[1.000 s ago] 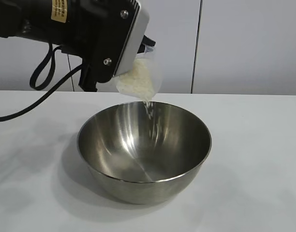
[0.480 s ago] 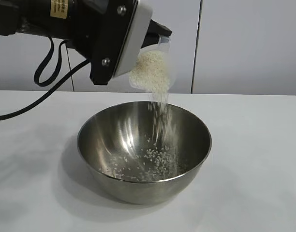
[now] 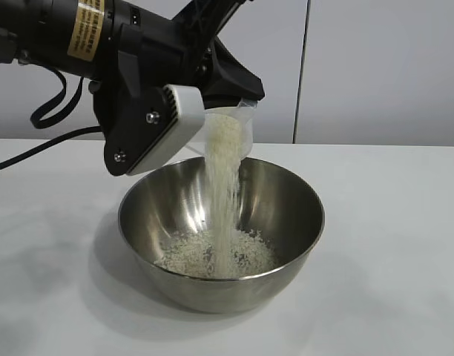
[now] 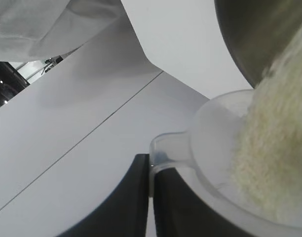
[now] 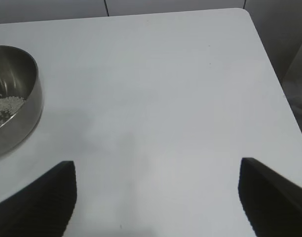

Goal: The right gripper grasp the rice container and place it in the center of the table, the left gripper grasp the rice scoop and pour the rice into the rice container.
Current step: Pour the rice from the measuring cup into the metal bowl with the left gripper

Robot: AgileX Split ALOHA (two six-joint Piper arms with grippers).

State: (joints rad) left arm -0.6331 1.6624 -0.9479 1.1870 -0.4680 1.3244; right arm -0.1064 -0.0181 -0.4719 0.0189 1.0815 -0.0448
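Note:
The rice container (image 3: pixel 212 293), a shiny steel bowl, stands on the table (image 3: pixel 390 245). My left gripper (image 3: pixel 225 87) is shut on the tab handle of the rice scoop (image 3: pixel 233 132) and holds it steeply tilted over the bowl's far side. Rice (image 3: pixel 221 185) falls in a thick stream onto a heap (image 3: pixel 249 256) in the bowl's bottom. In the left wrist view the left gripper (image 4: pixel 151 165) pinches the scoop (image 4: pixel 210 128), with rice (image 4: pixel 274 148) sliding toward the bowl (image 4: pixel 254 34). My right gripper (image 5: pixel 158 168) is open and empty over bare table, away from the bowl (image 5: pixel 27 118).
The white table (image 5: pixel 166 74) ends at a rounded corner (image 5: pixel 245 12) in the right wrist view. A black cable (image 3: pixel 41 152) trails from the left arm over the table to the left of the bowl. White wall panels stand behind.
The left gripper has tipped the scoop further. The thin trickle of rice has grown to a thick stream, and the bowl has gone from nearly empty to holding a heap.

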